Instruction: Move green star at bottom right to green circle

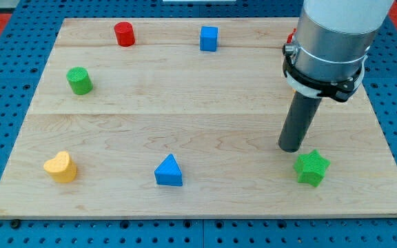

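The green star [312, 167] lies near the board's bottom right. The green circle [79, 80], a short cylinder, stands at the view's left, in the upper half of the board. My tip [290, 148] rests on the board just up and to the left of the green star, very close to it, with a thin gap at most. The rod rises from there to the large grey arm body at the view's top right.
A red cylinder [124, 34] and a blue cube [209, 38] stand along the top edge. A yellow heart [60, 167] lies at bottom left and a blue triangle [169, 171] at bottom centre. The wooden board [198, 96] sits on a blue pegboard surface.
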